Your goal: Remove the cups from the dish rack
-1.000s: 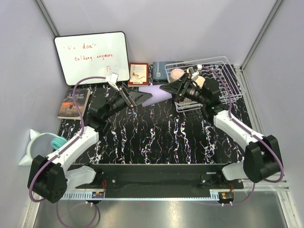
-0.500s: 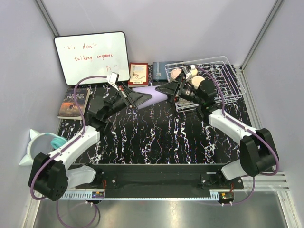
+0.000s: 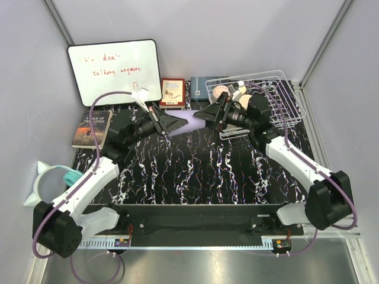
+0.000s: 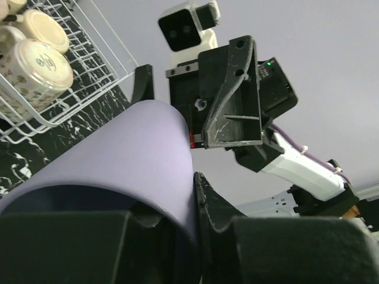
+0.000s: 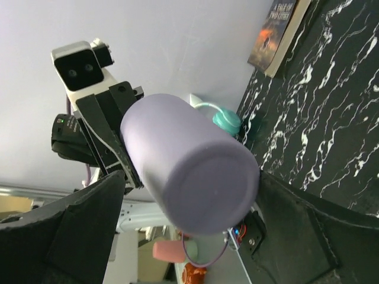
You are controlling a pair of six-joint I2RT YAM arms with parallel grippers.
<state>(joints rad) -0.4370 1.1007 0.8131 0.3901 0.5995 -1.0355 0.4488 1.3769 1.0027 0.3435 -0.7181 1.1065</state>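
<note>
our right claw [image 3: 201,114] has spread; left claw [image 3: 176,123] pinches the lavender cup [image 3: 189,121]; cream cups [image 4: 38,62] remain in the dish rack [image 3: 284,97].

Robot lab test cell, not a home kitchen. Plain panel walls [image 3: 237,35] on metal corner posts. Left arm [image 3: 89,183] and right arm [image 3: 296,160] mounted on a metal frame in front of a marble-print surface [image 3: 195,171], with a camera [image 4: 186,26] on the wrist. Whiteboard [image 3: 113,68], paperback [image 3: 93,127] and dish rack [image 3: 278,89] sit at the back.
</note>
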